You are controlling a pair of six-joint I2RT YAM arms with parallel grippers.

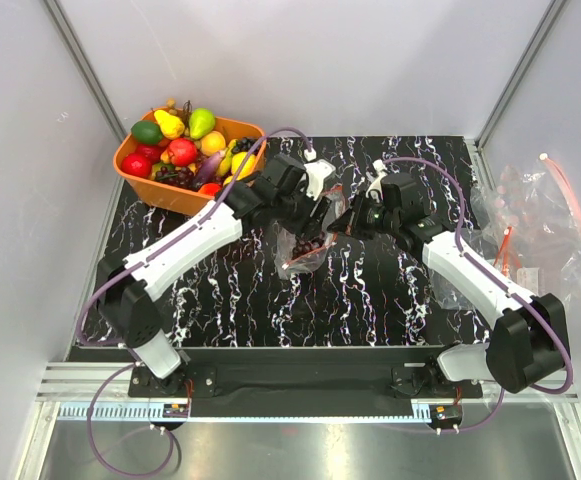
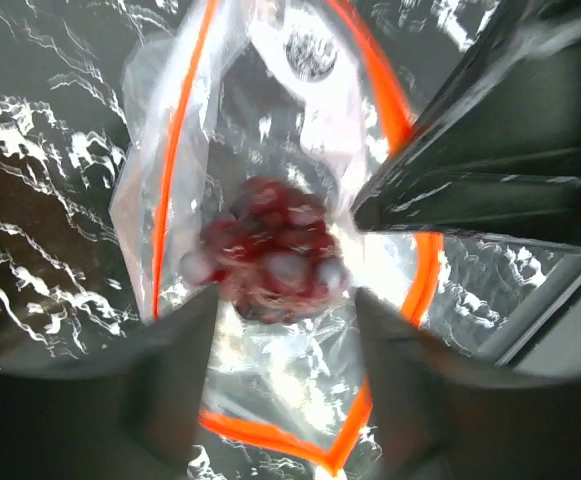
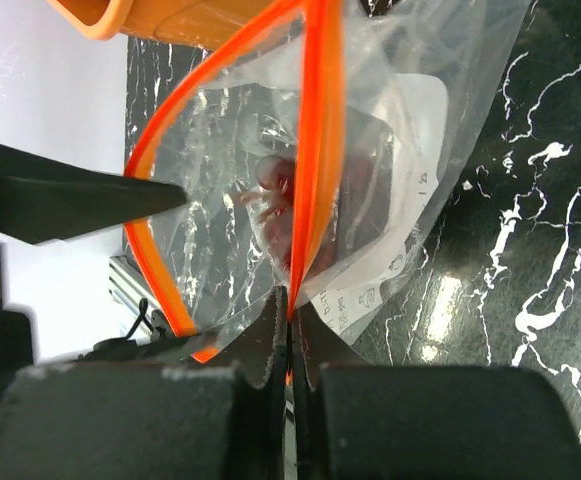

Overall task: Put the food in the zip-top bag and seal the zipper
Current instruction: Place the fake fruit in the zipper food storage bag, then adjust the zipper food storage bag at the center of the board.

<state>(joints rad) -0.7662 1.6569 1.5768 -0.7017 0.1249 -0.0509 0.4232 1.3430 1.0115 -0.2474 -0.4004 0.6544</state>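
Right gripper tight on zipper edge; left gripper agape over zip-top bag, grape bunch inside.

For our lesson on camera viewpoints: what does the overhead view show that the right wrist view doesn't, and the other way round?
Only overhead: the fruit pile and spare bags. Only right wrist: the right gripper pinched shut on the zipper. Both: the clear bag with grapes inside, on the marbled table.

Clear zip-top bag, mid-table, mouth open, orange-red zipper unsealed, dark purple grape bunch inside, other glossy toy fruits heaped far left.
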